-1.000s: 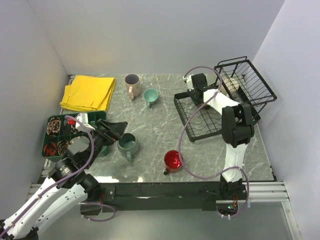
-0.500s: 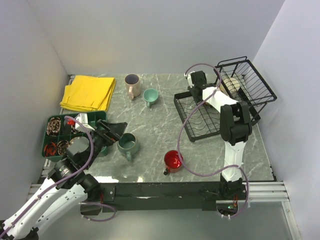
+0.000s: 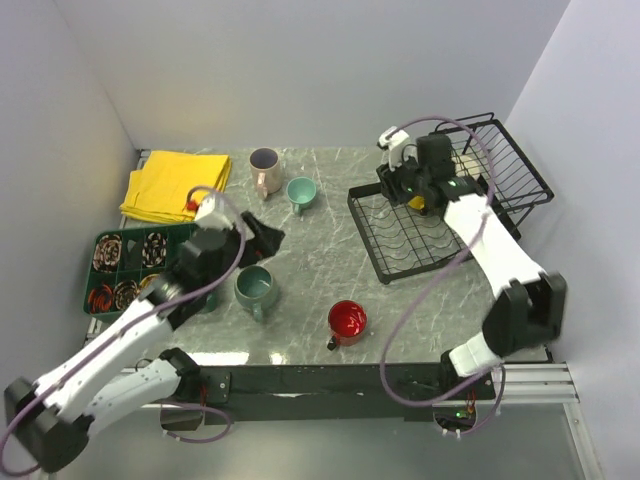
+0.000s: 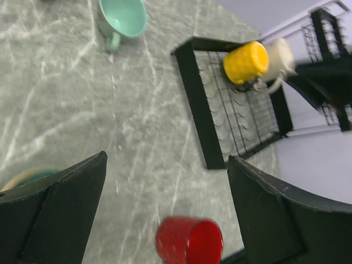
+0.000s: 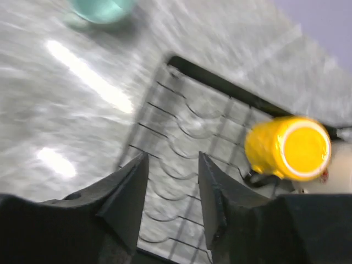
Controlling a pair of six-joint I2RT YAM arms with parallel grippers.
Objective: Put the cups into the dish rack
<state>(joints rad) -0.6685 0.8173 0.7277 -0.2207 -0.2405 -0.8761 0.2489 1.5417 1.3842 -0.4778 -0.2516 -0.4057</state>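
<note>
1. Jaws of the right gripper (image 5: 172, 159) stand apart with nothing between them; it hangs above the rack (image 3: 366, 240).
2. We see the yellow mug (image 5: 289, 146) bottom up at the rack's far end, just beside that gripper.
3. The left gripper (image 4: 166, 159) is wide open and empty above the table (image 3: 320, 250).
4. The pink mug (image 3: 265, 170), teal mug (image 3: 300, 192), grey-green mug (image 3: 255, 288) and red mug (image 3: 347, 320) stand on the table, outside the rack.

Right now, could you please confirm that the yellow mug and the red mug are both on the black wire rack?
Not quite: only the yellow mug is on the rack. The red mug stands on the table, out in front of the rack, as the top view shows.
</note>
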